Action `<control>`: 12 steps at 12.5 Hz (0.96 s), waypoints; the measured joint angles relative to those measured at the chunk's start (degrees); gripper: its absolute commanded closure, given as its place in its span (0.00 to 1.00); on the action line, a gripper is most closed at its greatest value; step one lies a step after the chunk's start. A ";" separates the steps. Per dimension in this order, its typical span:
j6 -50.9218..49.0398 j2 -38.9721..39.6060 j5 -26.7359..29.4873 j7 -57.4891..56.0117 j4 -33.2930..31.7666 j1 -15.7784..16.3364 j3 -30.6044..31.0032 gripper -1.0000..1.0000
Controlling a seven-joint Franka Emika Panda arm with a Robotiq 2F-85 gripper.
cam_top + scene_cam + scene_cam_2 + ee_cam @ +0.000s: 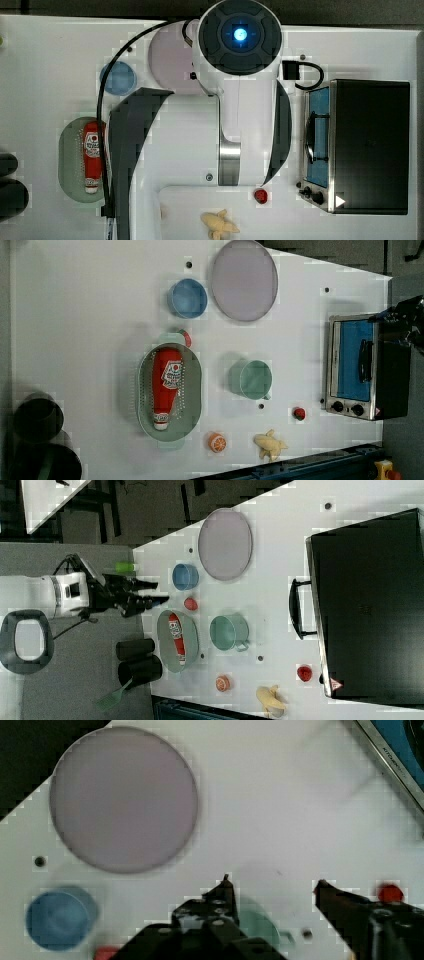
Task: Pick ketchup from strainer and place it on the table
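The ketchup [166, 382], a slim red bottle with a white cap and label, lies lengthwise in the pale green oval strainer [194, 390] on the white table [75, 315]. In the top view the ketchup [92, 154] rests in the strainer [67, 150] at the top view's left, partly behind a black cable. In the right view my gripper [159, 593] hangs open just beyond the strainer [164, 630] end, apart from the ketchup [176, 636]. The wrist view shows my gripper [274, 882] open and holding nothing, high over the table.
A blue bowl [187, 298], a pale plate [244, 280], a green cup [252, 379] and a toaster oven [360, 367] stand on the table. A small red fruit [185, 336] lies by the strainer. An orange [217, 442], a banana [270, 444] and another red fruit [299, 413] lie near the edge. Black cups [37, 417] stand nearby.
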 measured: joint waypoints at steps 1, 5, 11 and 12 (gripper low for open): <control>-3.71 -3.07 0.19 2.36 -3.08 -1.92 1.82 0.21; -7.62 -14.47 1.31 5.54 -7.05 -4.74 4.51 0.00; -6.58 -10.93 1.67 6.60 -4.48 -5.80 18.90 0.00; -6.22 -9.31 1.87 6.75 -5.04 -5.53 21.80 0.00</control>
